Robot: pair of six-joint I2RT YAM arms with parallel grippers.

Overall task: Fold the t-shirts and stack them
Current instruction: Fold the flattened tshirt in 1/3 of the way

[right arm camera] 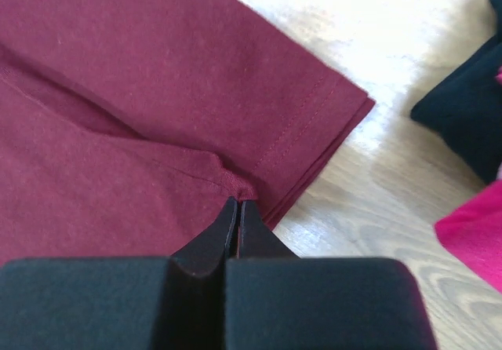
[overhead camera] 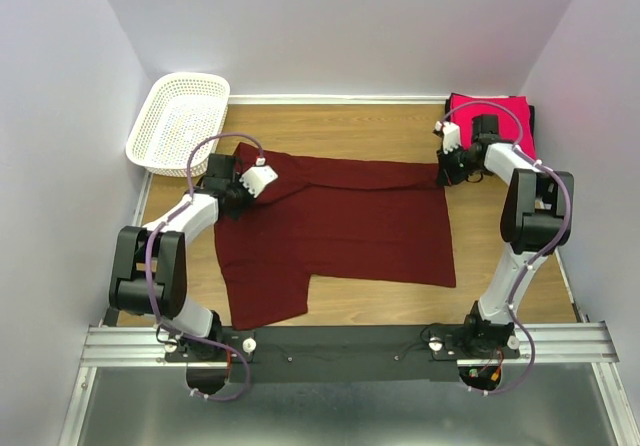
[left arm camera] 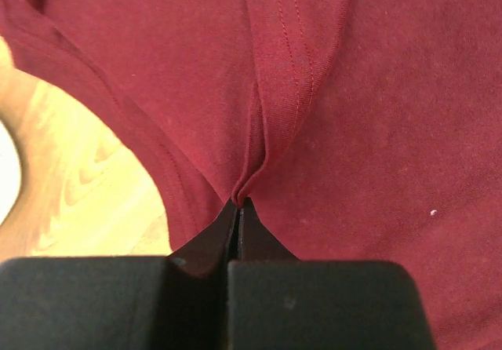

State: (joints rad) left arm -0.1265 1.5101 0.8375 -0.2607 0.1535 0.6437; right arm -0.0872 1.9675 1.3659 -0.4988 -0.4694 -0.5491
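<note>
Shirt (overhead camera: 340, 216) whole overhead, pinched folds in wrist views.

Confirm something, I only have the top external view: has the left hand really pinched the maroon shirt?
Observer: Yes, the left wrist view shows the left hand shut on a raised fold of the maroon t-shirt.
Operator: And the right?
Observer: The right hand is shut on cloth beside the hem corner.
Operator: Anything close by?
Observer: A black t-shirt beside the pink-red t-shirt, bare table between them and the maroon one.
</note>
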